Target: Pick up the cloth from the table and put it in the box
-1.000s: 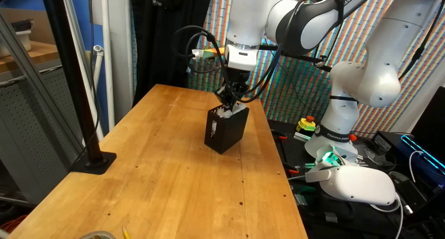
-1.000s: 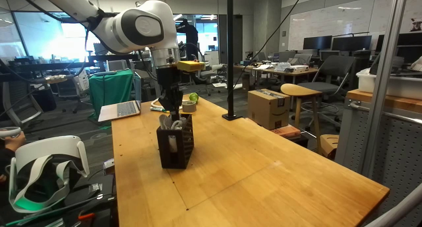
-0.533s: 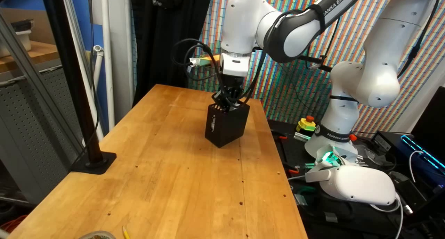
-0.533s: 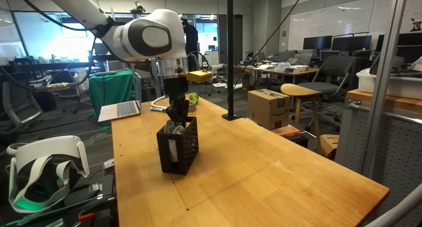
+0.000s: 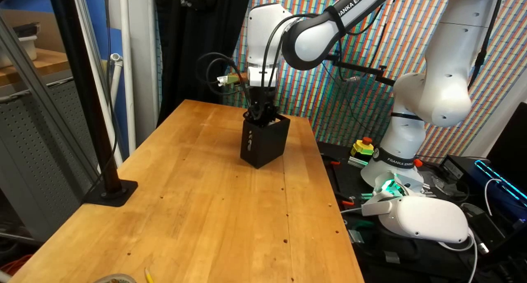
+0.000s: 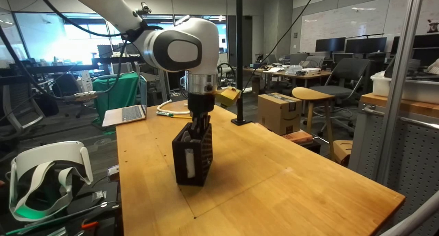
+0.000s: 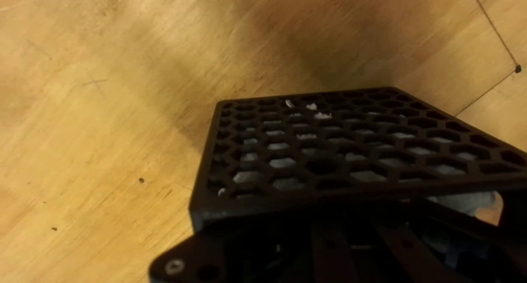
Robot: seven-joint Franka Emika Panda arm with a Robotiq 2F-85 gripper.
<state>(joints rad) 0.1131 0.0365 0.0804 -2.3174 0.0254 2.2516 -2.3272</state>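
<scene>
Step in hand, as judged from here: placing, close to its end. The box stands upright on the table, with the arm reaching over it. The cloth is inside the box. It shows through the slot in the narrow end and just inside the mouth in an exterior view, and as pale patches behind the hexagonal holes of the broad wall in the wrist view.

The pincer points down, its lower end inside the mouth. The box hides that end in both exterior views, and the wrist view is too dark there. The pincer is nearly shut, but I cannot tell whether it is gripping the cloth. Contact with the box wall cannot be confirmed either.

Next move, by judgement:

1. Release. If the cloth is gripped, spread the pincer only as far as the narrow mouth allows.
2. Raise the pincer straight up until clear of the rim. Sideways travel at this depth is likely to drag or tip the box.
3. Check that the cloth does not rise with the pincer. If it does, lower and repeat the release.
</scene>
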